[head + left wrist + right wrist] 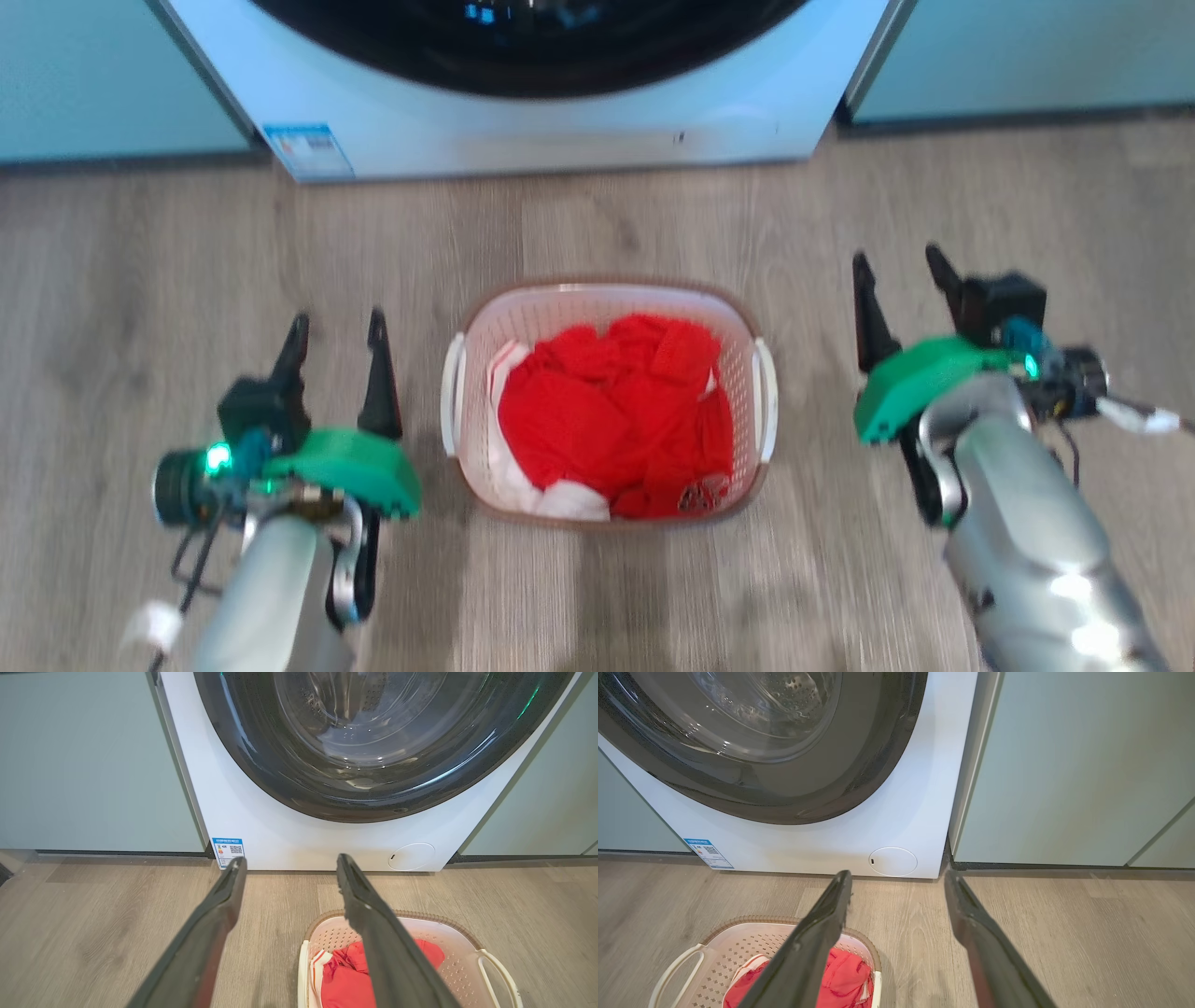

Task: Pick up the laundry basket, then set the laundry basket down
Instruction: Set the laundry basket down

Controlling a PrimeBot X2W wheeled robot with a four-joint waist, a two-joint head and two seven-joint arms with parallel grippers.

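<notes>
Left gripper [338,322]: two long dark fingers stood wide apart, empty, near basket's left side. One laundry basket [560,313] sat on wood-grain floor [140,280] between grippers, before one white washer [523,121]. It was rounded-rectangular, perforated white plastic with brown woven-look rim, two handles [452,392], crumpled red cloth [607,420] inside. Right gripper [896,259]: fingers spread, empty.

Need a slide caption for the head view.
Open left hand and right hand flank the laundry basket of red clothes before the washer.

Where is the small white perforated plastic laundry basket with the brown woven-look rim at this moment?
In the head view the laundry basket sits mid-frame on the wooden floor, between the left gripper and right gripper, before the white washing machine.
</notes>
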